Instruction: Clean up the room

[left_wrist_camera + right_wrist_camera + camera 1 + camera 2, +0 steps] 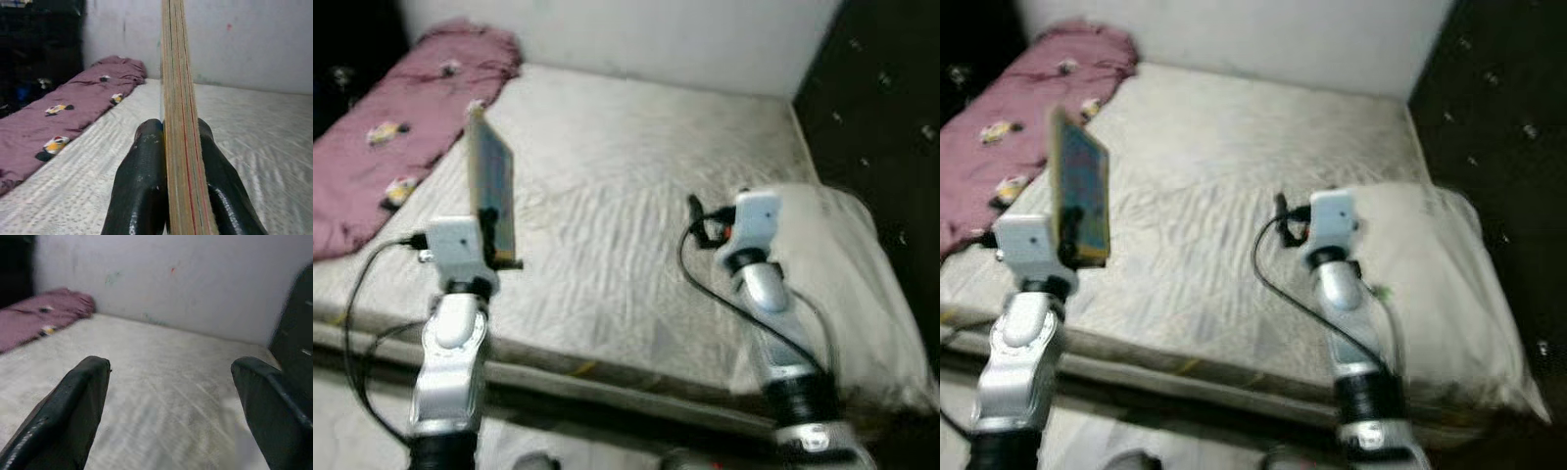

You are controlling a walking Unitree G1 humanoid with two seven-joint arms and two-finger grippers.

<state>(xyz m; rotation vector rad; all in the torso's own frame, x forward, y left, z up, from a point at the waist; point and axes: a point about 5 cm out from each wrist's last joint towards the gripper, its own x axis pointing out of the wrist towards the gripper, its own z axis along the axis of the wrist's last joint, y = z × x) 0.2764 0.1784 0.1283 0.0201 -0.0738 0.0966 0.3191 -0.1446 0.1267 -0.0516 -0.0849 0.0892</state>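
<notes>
Your left gripper (182,161) is clamped on a thin book (491,186), one black finger (142,181) pressed to each cover. The book stands upright on its edge above the bed (636,196), long axis vertical, page edges facing the wrist camera, top end pointing up toward the wall (656,34). From the head views it sits over the bed's left half, near the front edge, held in the air and not touching the sheet. The cover looks bluish with a tan border; too blurred to read any title or writing.

Your right gripper (171,396) hovers over the bed's right half with its fingers (73,406) spread wide and nothing between them. It points toward the far wall. A black cable (705,284) loops off that wrist.

Just to the right of your right arm lies a pale pillow (847,284) on the bed's right side, next to the dark tufted headboard (881,127). On the bed's far left lies a bunched maroon blanket (386,147) with small cartoon patches on it; the patches are too blurred to read. The sheet is off-white and wrinkled. No containers can be made out. Both head views are motion-blurred.
</notes>
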